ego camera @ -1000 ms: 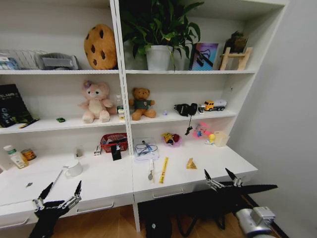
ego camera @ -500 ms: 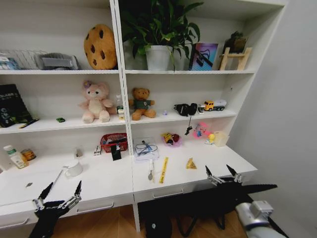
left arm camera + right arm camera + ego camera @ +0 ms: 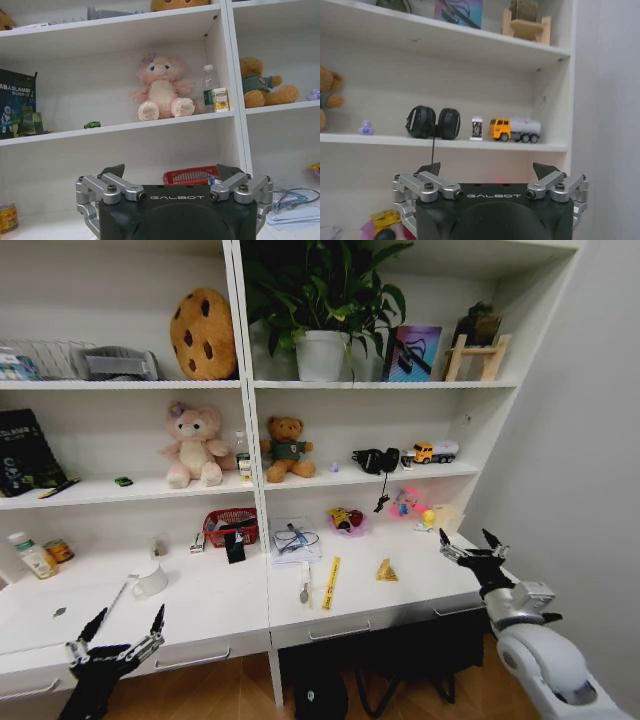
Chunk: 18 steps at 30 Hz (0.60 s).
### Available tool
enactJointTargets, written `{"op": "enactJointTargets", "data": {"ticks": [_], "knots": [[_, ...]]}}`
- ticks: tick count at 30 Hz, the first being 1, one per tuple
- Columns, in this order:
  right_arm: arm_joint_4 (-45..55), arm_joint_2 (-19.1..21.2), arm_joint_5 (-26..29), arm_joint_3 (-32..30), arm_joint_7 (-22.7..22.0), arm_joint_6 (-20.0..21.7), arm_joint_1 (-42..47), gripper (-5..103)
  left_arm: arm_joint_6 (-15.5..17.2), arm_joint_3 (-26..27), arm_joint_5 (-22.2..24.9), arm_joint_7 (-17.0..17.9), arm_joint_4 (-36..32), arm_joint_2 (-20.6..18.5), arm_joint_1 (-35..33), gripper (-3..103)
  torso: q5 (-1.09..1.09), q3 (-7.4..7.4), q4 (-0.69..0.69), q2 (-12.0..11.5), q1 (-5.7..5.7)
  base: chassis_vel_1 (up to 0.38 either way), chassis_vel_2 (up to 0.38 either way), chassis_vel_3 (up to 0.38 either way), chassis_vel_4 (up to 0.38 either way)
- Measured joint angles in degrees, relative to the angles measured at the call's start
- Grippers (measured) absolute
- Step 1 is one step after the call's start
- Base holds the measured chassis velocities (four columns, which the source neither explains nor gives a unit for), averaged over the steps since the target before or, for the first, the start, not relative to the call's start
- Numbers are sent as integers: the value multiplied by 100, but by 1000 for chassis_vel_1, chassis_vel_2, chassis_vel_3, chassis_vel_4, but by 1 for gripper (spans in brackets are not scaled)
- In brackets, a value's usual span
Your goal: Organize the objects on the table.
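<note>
Seen at a long white worktop (image 3: 230, 605) joined to a tall shelf unit: right end effector (image 3: 472, 545) raised over the worktop's right end with its fingers spread wide and nothing between them, just beside a small pale box (image 3: 446, 519) and near a pink toy (image 3: 405, 502); left end effector (image 3: 122, 630) held low in front of the worktop's left edge, likewise spread and empty. Scattered across the worktop, clutter unsorted: a yellow ruler (image 3: 330, 582) lying lengthwise near the middle, a yellow wedge (image 3: 386, 570) to its right, a small metal tool (image 3: 304, 593) just left of the ruler, papers with a coiled cable (image 3: 294, 539) behind them, a red basket (image 3: 231, 525) further left, a white mug (image 3: 150, 580) and a slim pen (image 3: 117, 597) beside it, then a bottle (image 3: 30, 556) and a small can (image 3: 58, 551) at the far left. Pictured from the left wrist, a tiny green toy (image 3: 92, 125) resting on the shelf above, well apart from a pink plush (image 3: 162, 90). Pictured from the right wrist, black headphones (image 3: 433, 122) and a yellow toy truck (image 3: 515, 130) standing on the shelf beyond the open fingers
</note>
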<state>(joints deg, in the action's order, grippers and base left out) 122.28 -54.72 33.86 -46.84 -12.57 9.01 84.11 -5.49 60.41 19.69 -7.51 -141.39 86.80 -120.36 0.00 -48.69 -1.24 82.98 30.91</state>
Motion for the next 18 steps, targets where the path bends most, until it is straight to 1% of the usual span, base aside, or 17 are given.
{"op": "enactJointTargets", "data": {"ticks": [3,4,6,7,8,9,11,14,15,16,17,18], "knots": [[-92,138,716,235,67,512,-295,100,0,0,0,1,0,0,0,100,0,0,3,0,1,0,0,0,0],[-92,138,716,235,67,512,-295,100,0,0,0,1,0,0,0,100,0,0,3,0,1,0,0,0,0],[-188,210,970,367,138,709,-455,100,0,0,0,2,0,0,0,100,0,0,0,0,0,0,0,0,0],[-188,210,970,367,138,709,-455,100,0,0,0,2,0,0,0,100,0,0,0,0,0,0,0,0,0],[-527,274,1051,544,207,823,-697,100,0,0,0,3,0,0,0,100,-1,0,4,1,0,0,0,0,0],[-718,284,1034,661,211,856,-825,100,0,0,0,4,0,0,0,100,3,-1,4,0,0,0,0,0,0],[-766,286,1021,694,211,864,-860,100,0,0,0,4,0,0,0,100,3,-1,3,1,1,0,0,0,0],[-1054,300,915,969,166,983,-1126,100,0,0,0,3,0,0,0,100,1,0,2,1,1,0,0,0,0],[-1054,300,915,969,166,983,-1126,100,0,0,0,3,0,0,0,100,1,0,2,1,1,0,0,0,0],[-1215,319,910,1142,108,1097,-1284,100,0,0,0,3,0,0,0,100,-1,0,1,1,0,0,0,0,0],[-1446,373,1005,1480,56,1262,-1615,100,0,0,0,3,0,0,0,100,1,0,3,0,0,0,0,0,0],[-1446,373,1005,1480,56,1262,-1615,100,0,0,0,3,0,0,0,100,1,0,3,0,0,0,0,0,0]]}}
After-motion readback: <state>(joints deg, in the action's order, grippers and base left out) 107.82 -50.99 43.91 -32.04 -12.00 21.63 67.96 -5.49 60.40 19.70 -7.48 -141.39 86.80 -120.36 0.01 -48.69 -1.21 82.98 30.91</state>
